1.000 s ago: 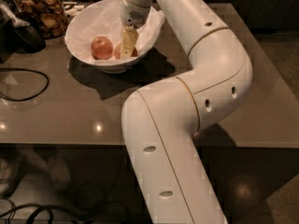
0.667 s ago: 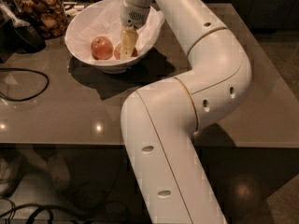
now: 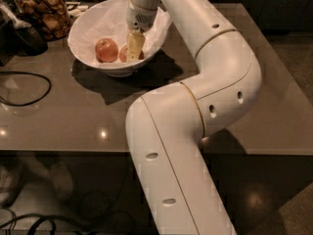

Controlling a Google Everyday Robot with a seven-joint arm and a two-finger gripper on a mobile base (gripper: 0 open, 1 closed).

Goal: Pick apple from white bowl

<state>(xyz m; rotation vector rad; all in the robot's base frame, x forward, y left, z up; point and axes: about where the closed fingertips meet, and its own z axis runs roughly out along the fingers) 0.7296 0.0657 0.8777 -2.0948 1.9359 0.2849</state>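
The white bowl (image 3: 83, 45), wide and lined with crinkled white paper, stands at the back left of the table. Two apples lie in it. The rounder, redder apple (image 3: 106, 49) is in full view on the left. The smaller orange-golden apple (image 3: 122, 56) lies just to its right, mostly hidden behind my gripper. My gripper (image 3: 132, 56) reaches straight down into the bowl from above and sits at this smaller apple, right beside the redder one.
A glass jar of brown snacks (image 3: 43, 10) stands behind the bowl on the left, next to a dark object (image 3: 22, 35). A black cable (image 3: 29, 84) loops over the table's left side. My white arm (image 3: 215, 67) spans the table's middle and right.
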